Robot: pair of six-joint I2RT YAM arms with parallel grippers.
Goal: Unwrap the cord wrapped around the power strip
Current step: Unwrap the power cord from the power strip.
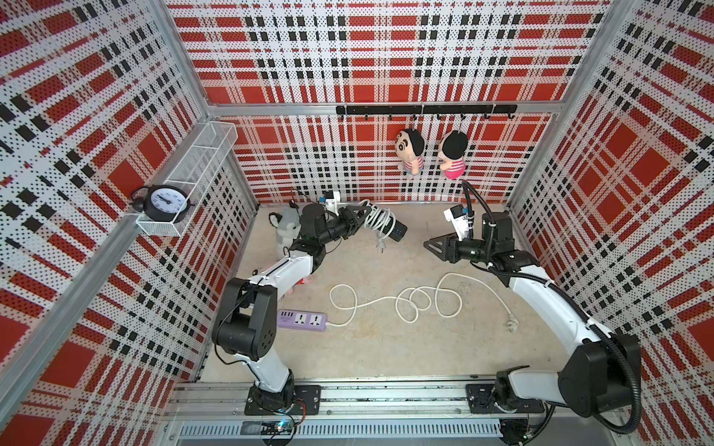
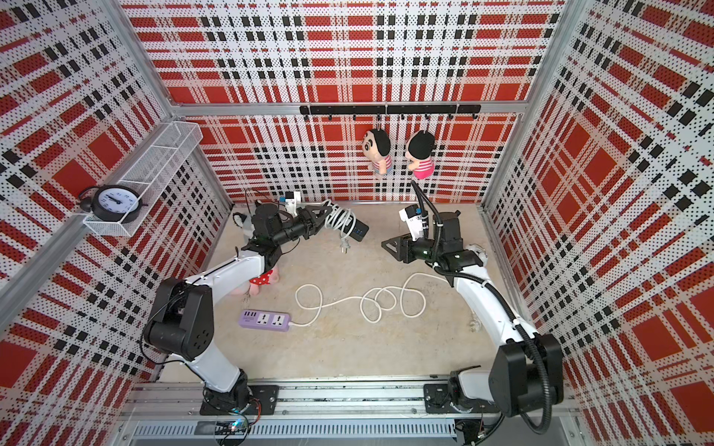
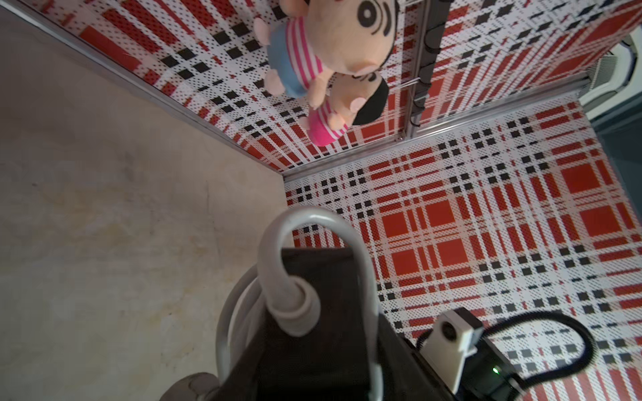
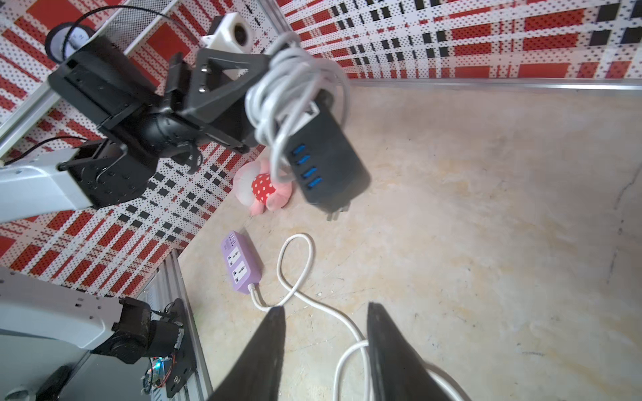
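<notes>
Here, the left gripper is clamped on the black power strip.
In both top views the strip is held above the table at 12 o'clock, with the white cord coiled around it. The right gripper is at 2 o'clock. The left wrist view shows the cord looped over the strip's end. The right wrist view shows the right jaws apart and empty.

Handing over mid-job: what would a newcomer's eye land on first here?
The black power strip, grey cord wound round it, hangs in the left tool near the back wall. Next, the purple power strip on the floor, its white cord sprawled in loose loops below the open right tool.
</notes>
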